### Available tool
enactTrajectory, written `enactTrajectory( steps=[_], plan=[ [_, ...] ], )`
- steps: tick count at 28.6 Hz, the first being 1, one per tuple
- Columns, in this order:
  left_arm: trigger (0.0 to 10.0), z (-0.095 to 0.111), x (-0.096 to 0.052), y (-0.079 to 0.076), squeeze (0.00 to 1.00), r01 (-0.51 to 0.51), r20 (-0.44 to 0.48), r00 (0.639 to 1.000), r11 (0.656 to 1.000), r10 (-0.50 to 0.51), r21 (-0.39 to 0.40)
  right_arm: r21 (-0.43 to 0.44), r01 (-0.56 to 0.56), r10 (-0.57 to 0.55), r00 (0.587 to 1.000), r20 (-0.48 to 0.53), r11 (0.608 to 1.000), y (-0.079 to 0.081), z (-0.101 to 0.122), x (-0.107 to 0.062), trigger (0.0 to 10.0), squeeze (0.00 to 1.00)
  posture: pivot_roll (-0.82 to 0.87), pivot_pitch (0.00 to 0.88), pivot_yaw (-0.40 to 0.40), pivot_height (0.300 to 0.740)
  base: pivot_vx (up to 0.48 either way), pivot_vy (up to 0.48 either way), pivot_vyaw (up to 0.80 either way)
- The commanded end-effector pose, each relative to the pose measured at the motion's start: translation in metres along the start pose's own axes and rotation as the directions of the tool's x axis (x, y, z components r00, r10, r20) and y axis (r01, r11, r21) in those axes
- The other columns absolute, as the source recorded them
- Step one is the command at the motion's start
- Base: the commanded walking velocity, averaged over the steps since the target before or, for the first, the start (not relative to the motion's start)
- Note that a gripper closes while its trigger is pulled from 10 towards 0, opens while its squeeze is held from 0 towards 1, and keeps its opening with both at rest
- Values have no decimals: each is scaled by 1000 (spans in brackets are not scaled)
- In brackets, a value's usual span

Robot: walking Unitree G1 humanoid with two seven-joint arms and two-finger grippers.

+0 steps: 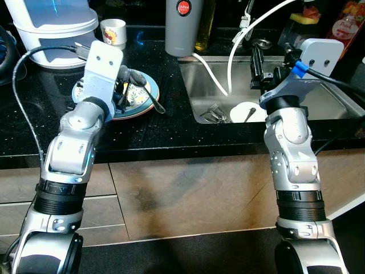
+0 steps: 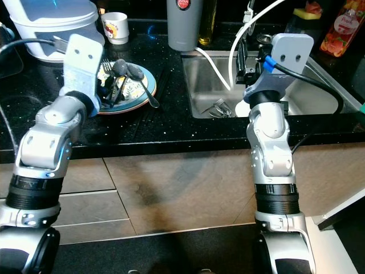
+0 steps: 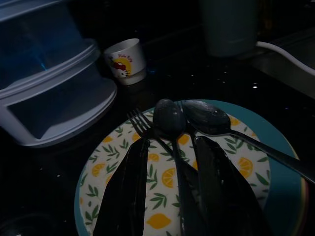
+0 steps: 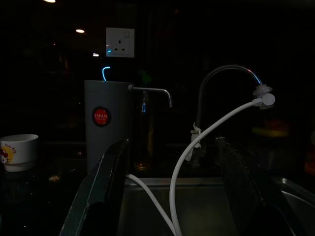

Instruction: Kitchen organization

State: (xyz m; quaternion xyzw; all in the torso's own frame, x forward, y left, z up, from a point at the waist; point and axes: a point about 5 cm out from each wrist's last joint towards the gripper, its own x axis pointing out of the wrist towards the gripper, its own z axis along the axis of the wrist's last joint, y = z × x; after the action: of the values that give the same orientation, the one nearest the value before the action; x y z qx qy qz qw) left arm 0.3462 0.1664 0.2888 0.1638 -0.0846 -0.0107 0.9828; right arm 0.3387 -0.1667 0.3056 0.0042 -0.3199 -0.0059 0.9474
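Note:
On the black counter a teal-rimmed plate with a lemon pattern (image 3: 101, 164) holds two spoons (image 3: 170, 118) and a fork (image 3: 140, 123). My left gripper (image 3: 172, 196) hovers low over this plate (image 1: 142, 103). It is open, and the handle of one spoon runs between its fingers. My right gripper (image 1: 256, 71) is held over the steel sink (image 1: 199, 85), open with nothing in it, and points at the faucet (image 4: 221, 73). In the sink lie a white dish (image 1: 248, 111) and some forks (image 1: 214, 114).
A grey dispenser (image 1: 183, 25) stands behind the sink's left corner, a small printed cup (image 1: 113, 31) and a white lidded container (image 1: 54, 25) at the back left. A white hose (image 1: 214, 74) hangs into the sink. Bottles (image 1: 345, 23) stand at the back right.

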Motion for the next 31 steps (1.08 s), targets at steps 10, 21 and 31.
enactTrajectory(
  steps=[10,21,31],
  plan=[
    [10000,11,-25,-12,0,-4,237,970,979,53,-205,102,4,3,997,-73,995,14,-13,-13,10000,0,165,80,-67,740,0,0,0],
    [10000,-15,-61,-38,0,51,178,984,984,-20,-171,64,-11,21,985,-171,998,20,-29,-56,10000,0,142,85,-62,740,0,0,0],
    [10000,-11,-51,-35,0,12,212,977,990,19,-142,29,-36,39,991,-125,999,20,-16,-50,10000,0,142,50,-61,740,0,0,0]
  ],
)
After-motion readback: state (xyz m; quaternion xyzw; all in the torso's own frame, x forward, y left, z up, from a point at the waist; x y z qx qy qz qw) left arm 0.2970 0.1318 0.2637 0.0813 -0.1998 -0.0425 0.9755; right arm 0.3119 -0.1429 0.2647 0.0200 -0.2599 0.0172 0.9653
